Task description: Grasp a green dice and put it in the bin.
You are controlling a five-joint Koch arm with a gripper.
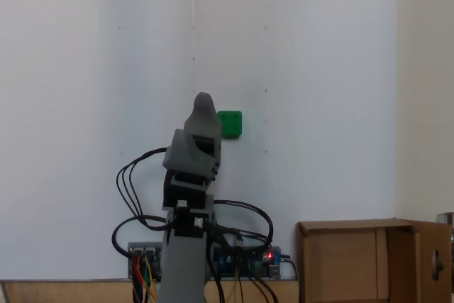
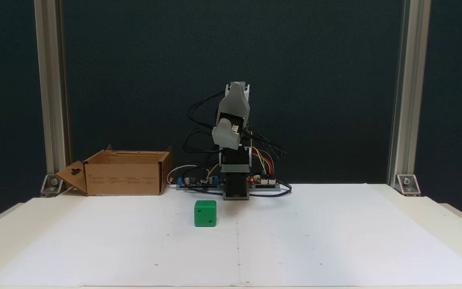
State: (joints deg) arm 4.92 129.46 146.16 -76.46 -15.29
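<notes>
The green dice (image 1: pixel 230 123) (image 2: pixel 205 213) is a small bright cube resting on the white paper, with small dots on its front face. My arm is folded up over its base, and the grey gripper (image 1: pixel 203 102) (image 2: pixel 225 138) hangs well above the table, behind the dice and holding nothing. Its jaws line up one behind the other, so whether they are open does not show. The bin (image 1: pixel 355 260) (image 2: pixel 124 176) is a brown cardboard box with raised flaps, standing beside the arm's base, apart from the dice.
Circuit boards and looping cables (image 2: pixel 263 182) lie around the arm's base (image 2: pixel 236 188). Aluminium posts (image 2: pixel 50 100) (image 2: pixel 401 100) stand at the back corners of the table. White paper (image 2: pixel 335 241) covers the table.
</notes>
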